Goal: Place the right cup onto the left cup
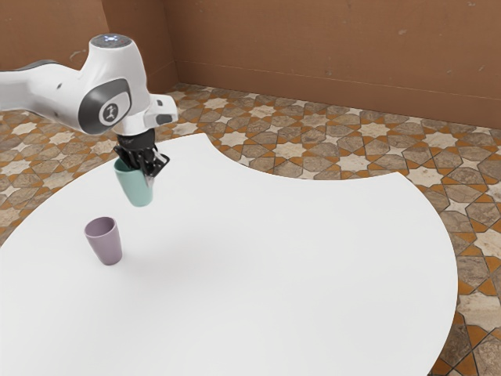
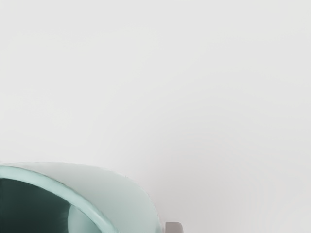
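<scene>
Claw (image 1: 146, 174) is clamped on the teal cup (image 1: 133, 186), at the wall near the rim. Cup hangs just under the claw, open end up, and looks off the worktop (image 1: 274, 274). Probably light, stiff, a bit slick (plastic, I'd guess); rim-side wall is the right hold, base free for nesting. Purple cup (image 1: 105, 244) stands upright on the worktop, apart, toward the exterior view's lower left.

A hand can pass over the white table (image 1: 313, 251) toward the exterior view's right; toward its left, the purple cup (image 1: 106, 244) makes an obstacle.
</scene>
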Controlling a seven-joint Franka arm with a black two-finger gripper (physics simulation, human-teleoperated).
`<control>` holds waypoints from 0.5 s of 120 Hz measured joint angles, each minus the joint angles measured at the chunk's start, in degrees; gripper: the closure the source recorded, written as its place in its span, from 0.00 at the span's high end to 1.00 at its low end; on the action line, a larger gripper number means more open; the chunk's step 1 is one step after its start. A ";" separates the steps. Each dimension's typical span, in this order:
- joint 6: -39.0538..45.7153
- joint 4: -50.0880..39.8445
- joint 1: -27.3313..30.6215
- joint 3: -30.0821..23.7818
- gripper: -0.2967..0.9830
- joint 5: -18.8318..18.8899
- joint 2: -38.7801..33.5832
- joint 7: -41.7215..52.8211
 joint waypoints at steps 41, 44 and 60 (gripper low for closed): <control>-2.05 -7.73 1.02 4.47 0.17 0.35 -6.21 -0.64; -2.04 -8.05 0.72 4.63 0.17 0.37 -6.31 -0.68; -1.86 -8.92 0.14 5.70 0.17 1.11 -6.28 -0.86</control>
